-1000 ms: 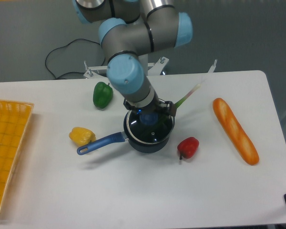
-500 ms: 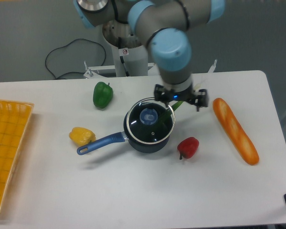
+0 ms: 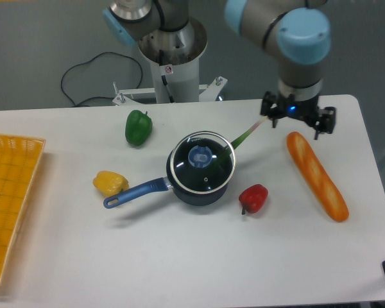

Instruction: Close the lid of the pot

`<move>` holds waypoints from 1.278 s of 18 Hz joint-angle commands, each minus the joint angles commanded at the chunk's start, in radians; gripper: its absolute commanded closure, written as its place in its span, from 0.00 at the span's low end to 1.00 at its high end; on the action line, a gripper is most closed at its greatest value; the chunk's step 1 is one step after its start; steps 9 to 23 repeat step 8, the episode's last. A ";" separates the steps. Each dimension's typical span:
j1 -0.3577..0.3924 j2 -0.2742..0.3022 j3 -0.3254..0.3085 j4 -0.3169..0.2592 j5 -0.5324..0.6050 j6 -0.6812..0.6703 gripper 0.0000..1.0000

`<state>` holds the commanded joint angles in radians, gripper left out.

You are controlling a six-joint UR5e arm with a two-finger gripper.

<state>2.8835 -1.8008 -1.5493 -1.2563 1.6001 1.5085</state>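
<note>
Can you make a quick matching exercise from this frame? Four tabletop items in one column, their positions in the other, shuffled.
Items:
1. lid
2. red pepper
3. bread loaf
4. yellow pepper

Positions:
A. near the table's right edge
B. on top of the pot
C. just right of the pot
D. left of the pot, by its handle tip

Pairs: 1-B, 2-C, 3-A, 4-D

A glossy green bell pepper (image 3: 138, 127) sat on the white table (image 3: 179, 256), a yellow bell pepper (image 3: 110, 183) lay nearer the left, a red bell pepper (image 3: 253, 197) stood apart from a long golden baguette (image 3: 316, 175), a green spring onion (image 3: 249, 133) lay slanted, an orange plastic mesh basket (image 3: 9, 199) sat at the left edge.
</note>
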 joint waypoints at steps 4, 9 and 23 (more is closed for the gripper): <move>0.098 -0.049 0.002 0.034 -0.025 0.212 0.00; 0.144 -0.077 0.002 0.064 -0.019 0.248 0.00; 0.144 -0.077 0.002 0.064 -0.019 0.248 0.00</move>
